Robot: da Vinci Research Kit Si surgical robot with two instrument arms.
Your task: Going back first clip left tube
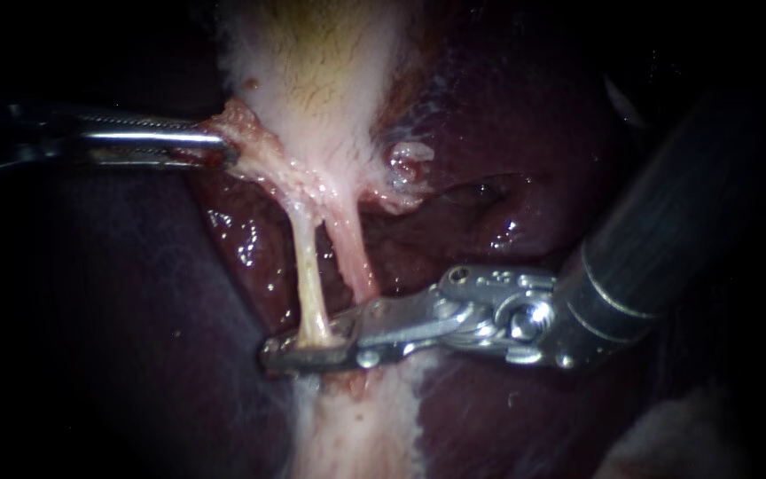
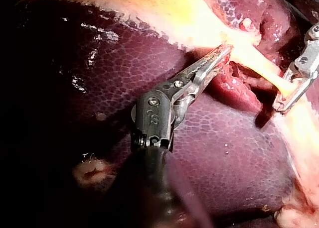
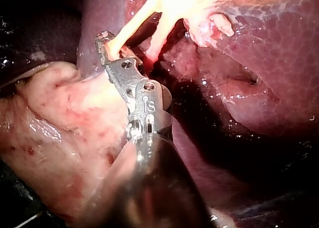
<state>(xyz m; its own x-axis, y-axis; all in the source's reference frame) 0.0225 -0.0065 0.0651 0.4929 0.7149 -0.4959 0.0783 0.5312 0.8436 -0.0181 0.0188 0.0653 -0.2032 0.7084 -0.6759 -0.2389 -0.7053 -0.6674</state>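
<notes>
1. Two instruments are at work; the nearer is the right instrument, its thick dark shaft coming in from the lower right and its metal wrist lying across pale fatty tissue.
2. Its claw points toward the view's left and stands only partly open, a narrow gap showing between the two halves. The lower end of the left tube sits in that gap. The tube looks squeezed flat and wider there, and no clip can be made out on it.
3. The left tube is thin and yellowish. It runs stretched and nearly straight from the claw up to the pale neck of tissue above.
4. Just beside it on the right runs a second tube, pinker and a little thicker, which passes behind the right instrument's claw.
5. Behind both tubes lies wet, dark red liver, with glints on its surface.
6. Farther back, the left instrument reaches in level from the left. Its toothed claw is closed on the ragged pink edge where the tubes meet the gallbladder, holding that edge out to the left.
7. The gallbladder, whitish with a yellow-green centre, rises to the top of the endoscope view, farthest off.
</notes>
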